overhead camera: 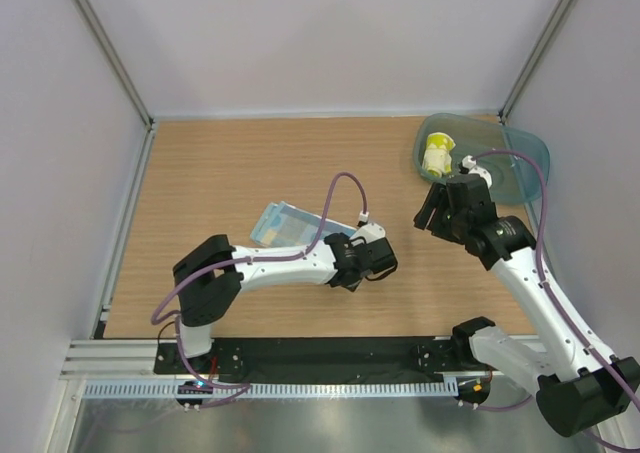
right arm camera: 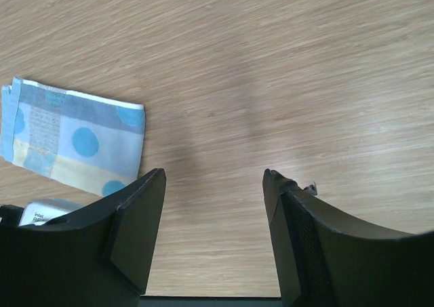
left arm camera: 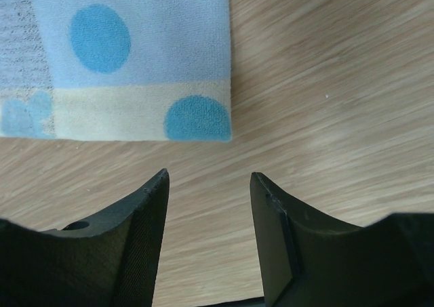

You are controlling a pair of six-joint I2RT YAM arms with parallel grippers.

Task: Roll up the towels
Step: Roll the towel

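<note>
Gaping empty, both jaws; blue towel flat near left, yellow towel inside teal tray.

Teal tray (translucent, shallow) sits on wood-grain tbl, at its far-right corner.

Blue towel: matt cloth; table: smooth wood grain (tray translucent plastic).

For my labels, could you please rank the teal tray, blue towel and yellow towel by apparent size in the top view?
1. teal tray
2. blue towel, partly hidden
3. yellow towel
</note>
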